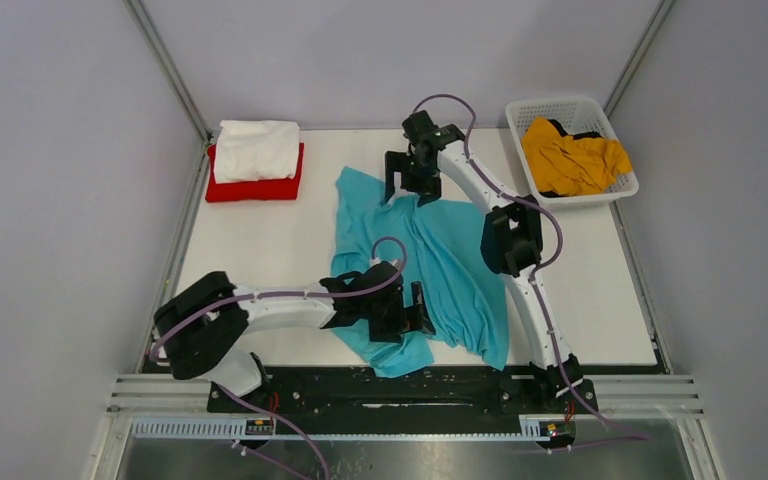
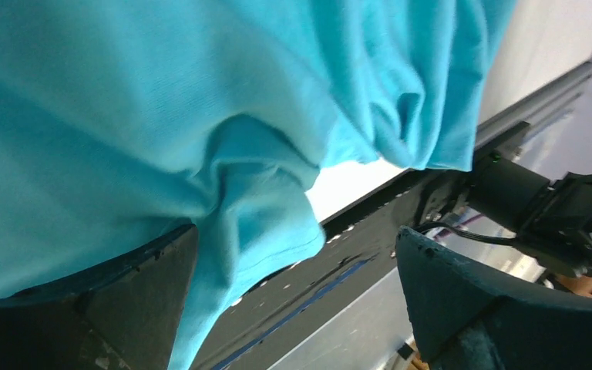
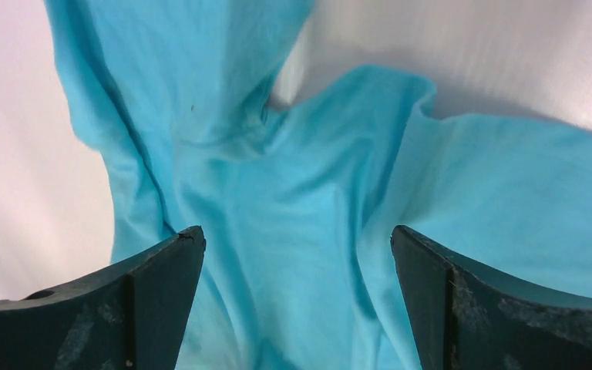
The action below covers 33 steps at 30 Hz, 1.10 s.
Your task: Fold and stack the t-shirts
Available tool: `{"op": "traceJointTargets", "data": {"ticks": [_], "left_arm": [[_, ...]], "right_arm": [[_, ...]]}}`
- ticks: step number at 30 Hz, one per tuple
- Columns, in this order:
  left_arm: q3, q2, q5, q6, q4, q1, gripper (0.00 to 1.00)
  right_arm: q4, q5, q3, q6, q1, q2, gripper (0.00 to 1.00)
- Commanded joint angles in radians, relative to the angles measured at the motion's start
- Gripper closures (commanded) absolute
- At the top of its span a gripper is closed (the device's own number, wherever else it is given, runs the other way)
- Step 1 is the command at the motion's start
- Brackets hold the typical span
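The turquoise shirt [image 1: 440,260] lies rumpled and spread across the middle of the white worktop [image 1: 260,250], running from near the far edge down to the near edge, where a bunched corner sits just beside the black rail [image 1: 380,385]. At the far left corner we see the white shirt [image 1: 256,150] folded and stacked on the folded red shirt [image 1: 255,187]. At the far right corner the mustard yellow shirt [image 1: 572,157] is crumpled inside a white lattice basket [image 1: 520,108].

The worktop is smooth and matte, closed in by plain pale grey walls [image 1: 60,200] with metal posts in the far corners.

The left gripper [image 1: 412,312] sits low over the near part of the turquoise shirt with its jaws spread wide. In its wrist view [image 2: 297,247] a fold of cloth hangs against one finger [image 2: 123,301], but nothing is pinched. The right gripper [image 1: 410,192] points down at the shirt's far edge, jaws equally wide. Its wrist view [image 3: 297,239] shows wrinkled cloth below and between the fingers [image 3: 501,308]. We cannot tell whether the tips touch the fabric, and it grasps nothing.
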Motion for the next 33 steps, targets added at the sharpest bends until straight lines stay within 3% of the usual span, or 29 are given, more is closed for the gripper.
{"op": "traceJointTargets", "data": {"ticks": [1, 4, 8, 11, 15, 22, 33], "left_arm": [[0.062, -0.191, -0.198, 0.090, -0.250, -0.001, 0.01], [0.110, -0.282, -0.338, 0.165, -0.370, 0.042, 0.01], [0.136, -0.308, -0.332, 0.258, -0.368, 0.211, 0.01], [0.183, -0.238, -0.263, 0.322, -0.313, 0.324, 0.01], [0.315, -0.070, -0.261, 0.379, -0.321, 0.369, 0.01], [0.432, 0.165, -0.334, 0.421, -0.374, 0.435, 0.01], [0.439, 0.263, -0.385, 0.454, -0.405, 0.666, 0.01]], "right_arm": [[-0.070, 0.090, -0.070, -0.101, 0.002, -0.237, 0.01], [0.002, 0.154, -0.318, -0.116, 0.002, -0.435, 0.00], [0.208, 0.189, -0.778, -0.078, -0.002, -0.731, 0.00], [0.352, 0.163, -1.095, 0.002, -0.002, -0.915, 0.01], [0.484, 0.075, -1.371, 0.074, -0.003, -1.023, 0.01], [0.540, 0.080, -1.508, 0.081, -0.003, -1.002, 0.01], [0.574, 0.101, -1.625, 0.106, -0.066, -0.972, 0.00]]}}
